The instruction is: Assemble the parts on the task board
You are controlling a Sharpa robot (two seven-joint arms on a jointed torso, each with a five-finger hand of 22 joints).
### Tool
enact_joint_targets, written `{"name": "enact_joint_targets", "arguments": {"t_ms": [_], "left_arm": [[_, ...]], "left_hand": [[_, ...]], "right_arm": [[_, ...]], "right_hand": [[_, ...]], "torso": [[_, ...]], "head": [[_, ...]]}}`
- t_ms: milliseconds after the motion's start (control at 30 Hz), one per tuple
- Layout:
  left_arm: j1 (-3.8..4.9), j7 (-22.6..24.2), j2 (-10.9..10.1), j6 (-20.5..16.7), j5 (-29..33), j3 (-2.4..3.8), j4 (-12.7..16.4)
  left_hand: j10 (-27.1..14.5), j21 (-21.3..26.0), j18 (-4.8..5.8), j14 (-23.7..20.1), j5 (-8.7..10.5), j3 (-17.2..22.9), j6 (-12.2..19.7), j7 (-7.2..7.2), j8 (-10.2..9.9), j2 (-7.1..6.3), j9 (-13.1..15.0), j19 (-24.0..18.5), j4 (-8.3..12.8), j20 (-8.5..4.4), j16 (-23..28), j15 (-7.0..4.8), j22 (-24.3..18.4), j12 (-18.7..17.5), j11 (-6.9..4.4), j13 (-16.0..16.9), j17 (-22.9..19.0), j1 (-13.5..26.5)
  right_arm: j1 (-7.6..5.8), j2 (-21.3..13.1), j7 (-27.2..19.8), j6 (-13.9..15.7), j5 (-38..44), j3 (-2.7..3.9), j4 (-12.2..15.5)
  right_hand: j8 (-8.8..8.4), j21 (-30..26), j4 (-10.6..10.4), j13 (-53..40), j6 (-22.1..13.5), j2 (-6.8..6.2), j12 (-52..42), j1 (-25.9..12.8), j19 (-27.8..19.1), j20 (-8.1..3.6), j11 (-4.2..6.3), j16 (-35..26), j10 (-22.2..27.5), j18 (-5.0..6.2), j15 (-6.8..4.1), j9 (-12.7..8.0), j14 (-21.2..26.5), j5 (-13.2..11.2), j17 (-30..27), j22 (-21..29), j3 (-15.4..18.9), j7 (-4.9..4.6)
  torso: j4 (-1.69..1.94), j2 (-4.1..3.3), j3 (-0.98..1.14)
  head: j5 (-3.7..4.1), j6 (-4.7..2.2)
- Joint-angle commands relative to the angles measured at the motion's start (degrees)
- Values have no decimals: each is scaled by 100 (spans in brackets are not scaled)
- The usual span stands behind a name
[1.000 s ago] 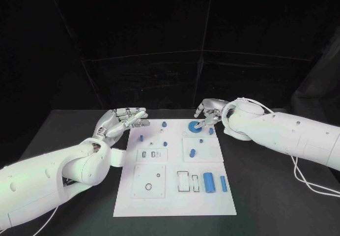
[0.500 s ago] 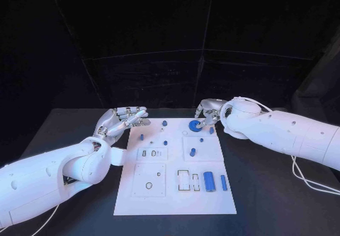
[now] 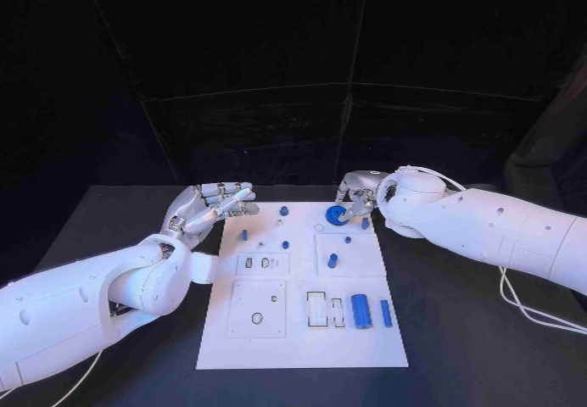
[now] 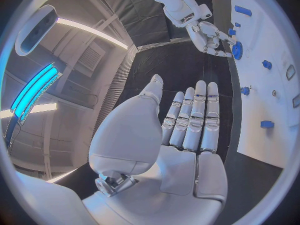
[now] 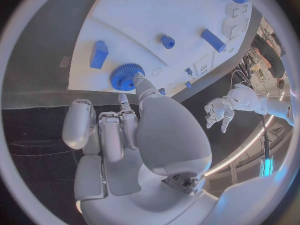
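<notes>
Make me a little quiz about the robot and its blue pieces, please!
1. True or false: the left hand holds a blue piece.
2. Which hand touches the blue gear? A) left B) right
3. Fill in: the big blue cylinder lies on the white task ____.

Key: 1 false, its fingers are apart and hold nothing; 2 B; 3 board.
</notes>
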State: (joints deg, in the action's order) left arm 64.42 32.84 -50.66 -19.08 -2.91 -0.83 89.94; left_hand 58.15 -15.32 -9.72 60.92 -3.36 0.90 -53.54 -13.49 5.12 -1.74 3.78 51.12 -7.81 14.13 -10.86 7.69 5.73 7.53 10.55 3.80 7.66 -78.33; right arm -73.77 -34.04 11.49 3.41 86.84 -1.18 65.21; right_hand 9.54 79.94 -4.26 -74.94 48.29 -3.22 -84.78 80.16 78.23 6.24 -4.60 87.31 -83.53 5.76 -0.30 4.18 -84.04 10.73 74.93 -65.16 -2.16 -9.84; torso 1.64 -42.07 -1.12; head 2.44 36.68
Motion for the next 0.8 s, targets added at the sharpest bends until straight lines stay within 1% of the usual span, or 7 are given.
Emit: {"name": "enact_joint_targets", "arguments": {"t_ms": [33, 200, 267, 400, 533, 700, 800], "left_arm": [[8, 17, 6, 75, -13, 3, 2], [8, 13, 8, 77, -13, 3, -3], [8, 12, 6, 77, -13, 3, -4], [8, 9, 2, 77, -13, 3, -4], [8, 6, -3, 76, -13, 3, -2], [8, 5, -6, 76, -13, 3, -3], [8, 4, -8, 78, -13, 3, -2]], "left_hand": [[-5, 28, -81, 15, 18, -2, 29, -46, -21, 26, -5, 25, 29, 10, 21, 19, -8, -33, 8, -6, 8, 37], [-5, 28, -81, 15, 18, -2, 29, -46, -21, 26, -5, 25, 29, 10, 21, 19, -8, -33, 8, -6, 8, 37], [-5, 28, -81, 15, 18, -2, 29, -46, -21, 26, -5, 25, 29, 10, 21, 19, -8, -33, 8, -6, 8, 37], [-5, 28, -81, 15, 18, -2, 29, -46, -21, 26, -5, 25, 29, 10, 21, 19, -8, -33, 8, -6, 8, 37], [-5, 28, -81, 15, 18, -2, 29, -46, -21, 26, -5, 25, 29, 10, 21, 19, -8, -33, 8, -6, 8, 37], [-5, 28, -81, 15, 18, -2, 29, -46, -21, 26, -5, 25, 29, 10, 21, 19, -8, -33, 8, -6, 8, 37], [-5, 28, -81, 15, 18, -2, 29, -46, -21, 26, -5, 25, 29, 10, 21, 19, -8, -33, 8, -6, 8, 37]], "right_arm": [[-6, 26, -38, -190, 66, 1, -22], [1, 56, -32, -318, 95, 1, -54], [2, 65, -31, -351, 102, 1, -73], [8, 80, -42, -405, 110, 0, -115], [17, 97, -91, -420, 87, 0, -150], [25, 116, -127, -428, 62, 0, -167], [28, 123, -118, -376, 66, 0, -170]], "right_hand": [[20, 36, 35, -927, 24, 15, -32, 48, 35, -9, -2, 35, -296, -96, 39, 10, -453, -40, 785, -14, -17, 14], [33, 43, 39, -926, 39, 27, -30, 43, 41, -12, 0, 37, -295, -98, 33, 12, -454, -50, 790, -30, -24, 20], [46, 45, 43, -929, 56, 46, -32, 37, 40, -15, 4, 38, -296, -98, 27, 13, -454, -52, 794, -31, -35, 24], [67, 48, 44, -939, 82, 106, -39, 16, 37, -24, 9, 38, -300, -98, 18, 13, -454, -38, 793, -35, -64, 29], [131, 59, 66, -967, 200, 273, -60, 4, 35, -46, 27, 41, -315, -99, -8, 18, -454, -32, 799, -46, -170, 50], [211, 66, 107, -990, 429, 444, -74, 5, 32, -75, 53, 43, -328, -100, -44, 25, -455, -182, 806, -54, -349, 82], [254, 71, 139, -1005, 598, 530, -84, 12, 32, -97, 91, 42, -338, -100, -72, 31, -455, -220, 808, -60, -462, 128]], "torso": [[1, -2, 0], [4, -5, 0], [7, -2, -2], [4, -2, -5], [2, -1, -2], [2, -4, -2], [1, -2, -2]], "head": [[-3, 7], [-5, 14], [3, 19], [-12, 25], [-21, 29], [-18, 37], [-24, 40]]}}
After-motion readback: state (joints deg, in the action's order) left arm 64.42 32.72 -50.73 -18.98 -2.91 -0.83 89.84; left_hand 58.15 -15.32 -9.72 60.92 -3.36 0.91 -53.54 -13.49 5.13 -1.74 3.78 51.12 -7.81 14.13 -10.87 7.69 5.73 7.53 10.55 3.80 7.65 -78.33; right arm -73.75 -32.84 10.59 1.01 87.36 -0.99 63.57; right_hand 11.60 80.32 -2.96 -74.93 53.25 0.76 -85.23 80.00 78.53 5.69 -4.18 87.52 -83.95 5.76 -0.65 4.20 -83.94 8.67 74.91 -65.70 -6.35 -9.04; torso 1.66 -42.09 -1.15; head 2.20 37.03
